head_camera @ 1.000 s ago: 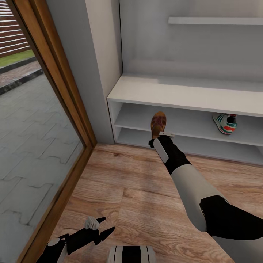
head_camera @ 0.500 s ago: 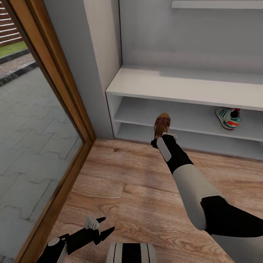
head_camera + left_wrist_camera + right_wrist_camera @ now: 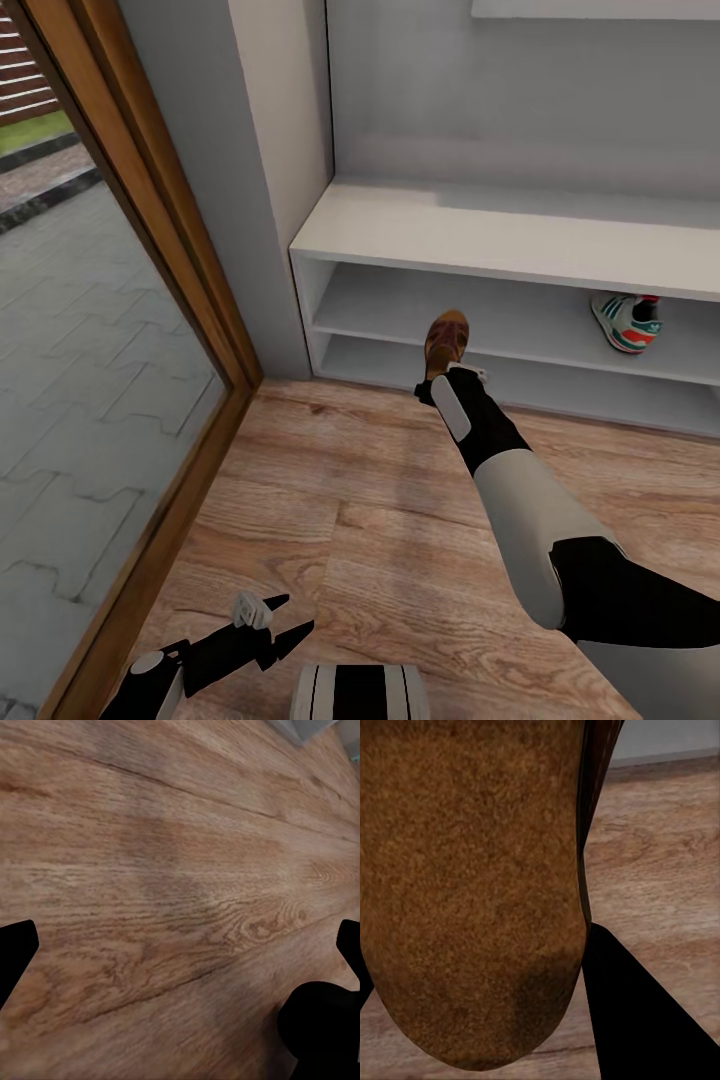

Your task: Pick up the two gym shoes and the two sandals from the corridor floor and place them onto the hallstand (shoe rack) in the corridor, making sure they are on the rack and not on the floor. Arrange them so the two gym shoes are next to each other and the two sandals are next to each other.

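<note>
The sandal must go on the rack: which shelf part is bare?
The upper shelf is bare from the rack's left wall to the gym shoe at its right. The bench top is bare too. The right gripper holds the sandal before the shelves.

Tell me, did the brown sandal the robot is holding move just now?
Barely. Since half a second ago the sandal in the right gripper sits at the same spot against the hallstand. The bigger shift before that was the camera moving.

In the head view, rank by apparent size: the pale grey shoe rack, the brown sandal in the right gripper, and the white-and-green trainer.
1. Pale grey shoe rack
2. Brown leather sandal and white trainer with green stripes: look alike in size; the trainer is partly hidden and farther away, so unranked.
</note>
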